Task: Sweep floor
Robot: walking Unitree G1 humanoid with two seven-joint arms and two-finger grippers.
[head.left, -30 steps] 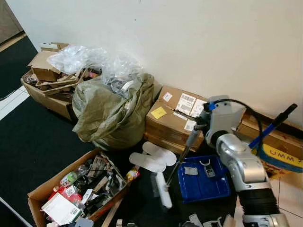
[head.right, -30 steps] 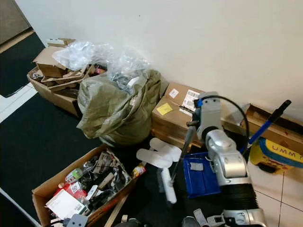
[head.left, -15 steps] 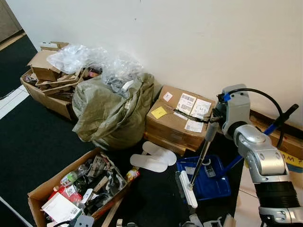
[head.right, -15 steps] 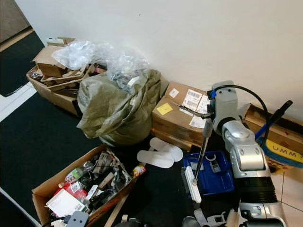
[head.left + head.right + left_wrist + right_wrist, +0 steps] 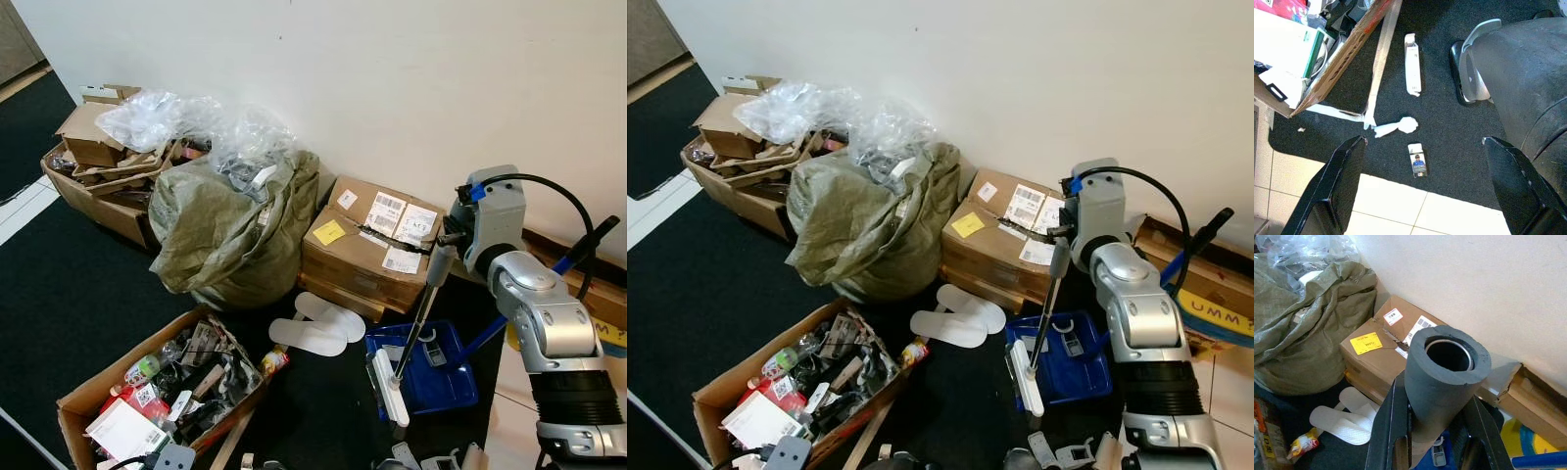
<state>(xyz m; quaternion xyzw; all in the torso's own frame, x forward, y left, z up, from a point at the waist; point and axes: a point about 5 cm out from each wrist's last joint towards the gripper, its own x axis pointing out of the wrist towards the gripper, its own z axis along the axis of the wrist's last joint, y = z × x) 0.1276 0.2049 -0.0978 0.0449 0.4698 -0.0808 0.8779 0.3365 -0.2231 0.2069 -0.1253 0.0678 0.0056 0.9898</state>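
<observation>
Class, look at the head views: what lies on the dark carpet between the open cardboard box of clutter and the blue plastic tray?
A pair of flat white slippers and a small red-and-yellow snack packet lie between the open cardboard box and the blue plastic tray, seen in both eye views.

1. A cluttered storage corner of a home: taped cardboard boxes (image 5: 367, 245) and a stuffed green sack (image 5: 230, 230) line the white wall.
2. House slippers (image 5: 318, 325) lie on black carpet (image 5: 69, 294).

Clutter along white wall, black carpet.
Olive sack (image 5: 230, 230) w/ clear plastic (image 5: 186, 122) on top is slumping beside a labelled cardboard box (image 5: 367, 245); two white slippers (image 5: 318, 325) are lying in front. Open box of odds & ends (image 5: 162, 392) is sitting nr camera; more cardboard boxes (image 5: 98, 157) are piling at far left.
</observation>
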